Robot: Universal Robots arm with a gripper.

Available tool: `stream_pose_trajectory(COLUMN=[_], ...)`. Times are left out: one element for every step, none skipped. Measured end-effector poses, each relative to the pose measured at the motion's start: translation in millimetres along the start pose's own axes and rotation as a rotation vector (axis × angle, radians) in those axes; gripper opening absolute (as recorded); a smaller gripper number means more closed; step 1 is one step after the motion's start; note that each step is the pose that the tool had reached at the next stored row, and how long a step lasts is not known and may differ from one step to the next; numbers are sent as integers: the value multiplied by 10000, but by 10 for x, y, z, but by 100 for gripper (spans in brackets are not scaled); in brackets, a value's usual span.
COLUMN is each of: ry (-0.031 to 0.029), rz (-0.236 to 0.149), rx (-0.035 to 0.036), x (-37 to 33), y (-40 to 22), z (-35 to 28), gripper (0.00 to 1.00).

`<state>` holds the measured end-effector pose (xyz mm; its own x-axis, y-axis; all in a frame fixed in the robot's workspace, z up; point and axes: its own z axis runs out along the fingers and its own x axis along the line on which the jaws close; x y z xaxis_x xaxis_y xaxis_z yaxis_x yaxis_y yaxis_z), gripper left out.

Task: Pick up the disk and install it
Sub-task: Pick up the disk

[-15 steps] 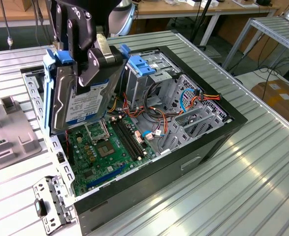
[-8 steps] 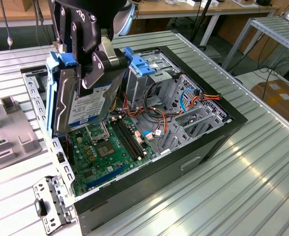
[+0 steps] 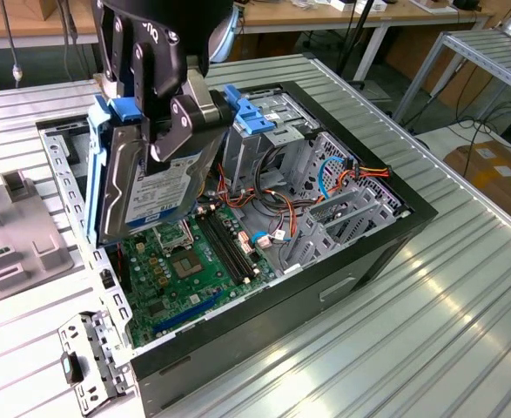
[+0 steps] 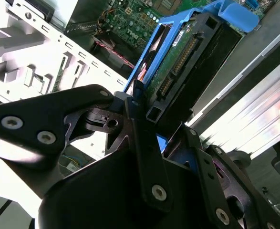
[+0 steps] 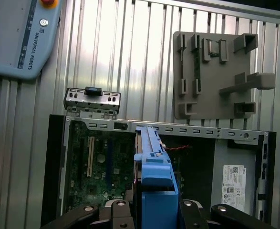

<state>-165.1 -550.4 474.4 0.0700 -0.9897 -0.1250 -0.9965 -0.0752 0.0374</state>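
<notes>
The disk (image 3: pixel 155 187) hangs on edge above the open computer case (image 3: pixel 342 270), its white and blue label facing the exterior view's front, with blue carrier rails along its sides. My gripper (image 3: pixel 148 144) is shut on the disk from above, one finger pressed on the label face. In the second wrist view the disk (image 4: pixel 187 52) shows its connector edge beyond the gripper (image 4: pixel 151 119). In the first wrist view the blue carrier (image 5: pixel 154 167) sits between the fingers (image 5: pixel 116 210), over the case's open side.
Inside the case lie the green motherboard (image 3: pixel 185 261), cable bundles and a metal drive cage topped with a blue bracket (image 3: pixel 253 117). A grey fixture plate (image 5: pixel 216 76), a small metal bracket (image 5: pixel 92 100) and a teach pendant (image 5: pixel 20 38) lie on the ribbed table beside the case.
</notes>
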Motion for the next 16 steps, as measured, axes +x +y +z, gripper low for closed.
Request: stream_pose_trajectory(ry=[-1, -1, 0, 0, 0, 0, 0, 0, 0, 0, 0, 0, -1, -1, 0, -1], rz=[0, 0, 1, 1, 1, 1, 1, 1, 0, 0, 0, 1, 0, 1, 1, 1], rx=[1, 1, 0, 0, 0, 0, 1, 0, 0, 0, 0, 0, 1, 1, 0, 0], x=[6, 13, 19, 25, 31, 38, 52, 61, 66, 82, 88, 95, 102, 109, 121, 135], y=[-2, -4, -7, -9, -11, -13, -19, -22, -25, -33, -36, -40, -44, -48, -55, -65], z=[0, -1, -2, -2, -3, -4, -5, -6, -7, -8, -9, -10, -10, -11, -13, -14], gripper=[36, 36, 36, 36, 36, 36, 36, 36, 36, 36, 36, 36, 36, 36, 36, 36])
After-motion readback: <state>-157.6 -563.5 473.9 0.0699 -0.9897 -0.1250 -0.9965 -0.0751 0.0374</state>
